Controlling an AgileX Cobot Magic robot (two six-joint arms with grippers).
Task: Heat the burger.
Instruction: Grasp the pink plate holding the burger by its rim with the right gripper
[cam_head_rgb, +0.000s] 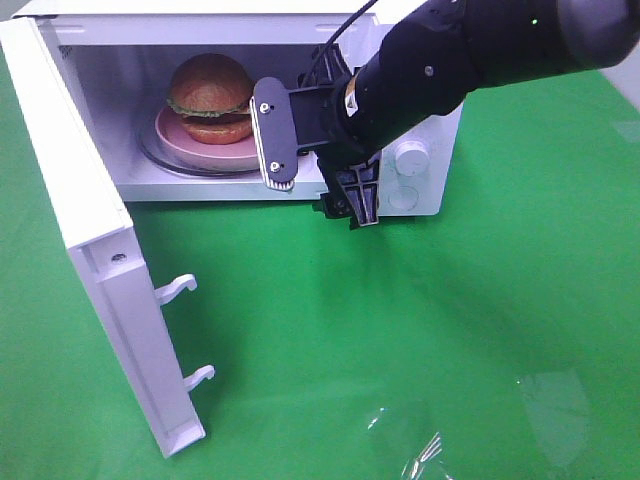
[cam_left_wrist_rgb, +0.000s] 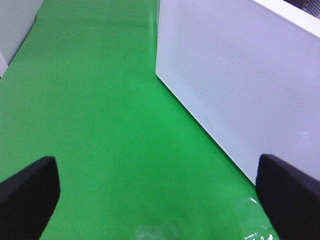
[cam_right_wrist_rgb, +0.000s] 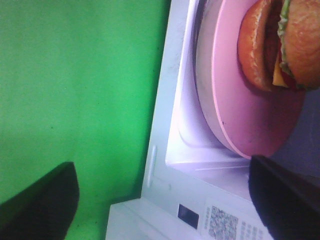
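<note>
Burger is sitting on the pink plate inside the open microwave, so heating can follow | your right gripper is hovering at the opening, spread wide, empty | left gripper is gaping beside the door, likely to swing it closed.

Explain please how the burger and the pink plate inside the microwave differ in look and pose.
The burger is tall, domed and glossy brown with a green lettuce frill; the pink plate is flat, plain and one colour. The burger rests on top; the plate lies under it and extends wider. Both are round and sit inside the open microwave.
</note>
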